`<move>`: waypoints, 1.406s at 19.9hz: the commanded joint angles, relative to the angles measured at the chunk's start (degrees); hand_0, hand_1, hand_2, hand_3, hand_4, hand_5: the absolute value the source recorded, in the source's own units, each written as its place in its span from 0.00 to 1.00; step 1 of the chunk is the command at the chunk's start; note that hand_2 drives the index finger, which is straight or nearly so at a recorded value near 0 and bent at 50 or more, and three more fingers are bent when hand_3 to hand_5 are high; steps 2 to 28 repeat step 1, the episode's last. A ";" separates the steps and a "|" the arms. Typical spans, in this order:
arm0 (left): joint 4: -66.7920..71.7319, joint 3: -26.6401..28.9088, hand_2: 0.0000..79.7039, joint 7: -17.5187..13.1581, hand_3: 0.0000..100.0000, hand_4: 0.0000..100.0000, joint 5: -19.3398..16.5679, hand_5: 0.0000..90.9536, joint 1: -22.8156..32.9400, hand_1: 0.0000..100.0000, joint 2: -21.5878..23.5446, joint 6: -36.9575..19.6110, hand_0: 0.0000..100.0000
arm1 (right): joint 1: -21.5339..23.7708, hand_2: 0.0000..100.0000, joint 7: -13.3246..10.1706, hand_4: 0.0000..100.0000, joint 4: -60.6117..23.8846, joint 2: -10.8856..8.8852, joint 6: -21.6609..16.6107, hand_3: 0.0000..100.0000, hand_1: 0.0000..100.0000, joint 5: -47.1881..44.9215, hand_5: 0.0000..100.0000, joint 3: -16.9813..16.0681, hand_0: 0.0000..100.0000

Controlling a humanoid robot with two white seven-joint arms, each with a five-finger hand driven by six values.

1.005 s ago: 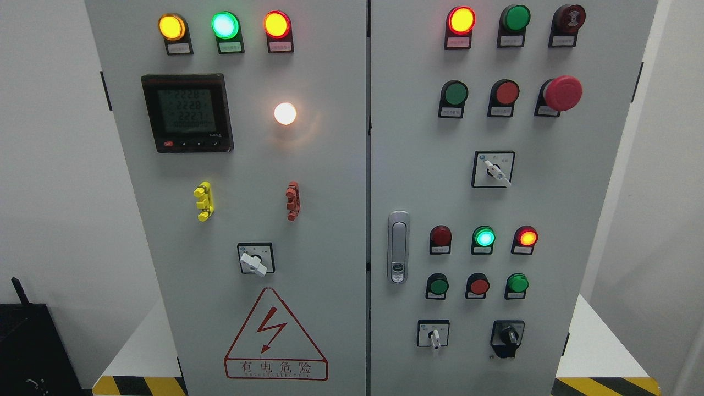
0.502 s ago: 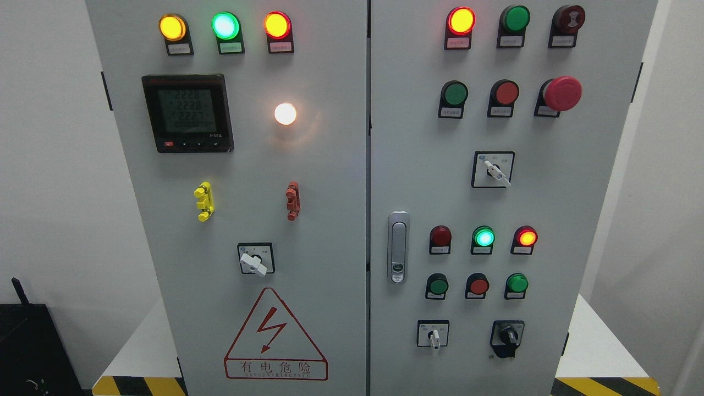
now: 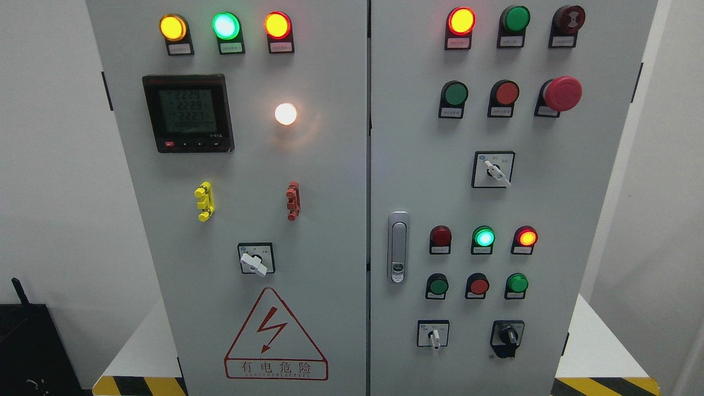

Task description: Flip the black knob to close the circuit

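White walls frame a grey two-door electrical cabinet that fills most of the head view, with a white platform edged in yellow-and-black hazard stripes showing at both lower corners. Neither robot hand appears anywhere in the view, so whether the fingers are spread or curled cannot be told, and places can only be given on the cabinet itself. On the left door sits a black digital meter with a lit display, and low down a red-outlined lightning warning triangle. On the right door, a red mushroom button stands at the upper right and a silver door latch lies near the centre seam. Lit lamps run along the top of both doors, and a white lamp glows beside the meter. A yellow terminal and a red terminal sit below it, above a white selector switch. The black knob is at the lower right of the right door, to the right of a small white switch, its handle pointing roughly downward, untouched.
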 commanded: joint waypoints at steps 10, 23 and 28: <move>-0.05 0.00 0.00 0.00 0.00 0.00 0.01 0.00 0.05 0.56 0.00 0.05 0.12 | 1.06 0.00 0.02 0.00 -0.99 1.39 0.00 0.00 0.00 -0.74 0.00 -0.36 0.00; -0.05 0.00 0.00 0.00 0.00 0.00 0.01 0.00 0.05 0.56 0.00 0.05 0.12 | 1.06 0.00 0.02 0.00 -0.99 1.39 0.00 0.00 0.00 -0.74 0.00 -0.36 0.00; -0.05 0.00 0.00 0.00 0.00 0.00 0.01 0.00 0.05 0.56 0.00 0.05 0.12 | 1.06 0.00 0.02 0.00 -0.99 1.39 0.00 0.00 0.00 -0.74 0.00 -0.36 0.00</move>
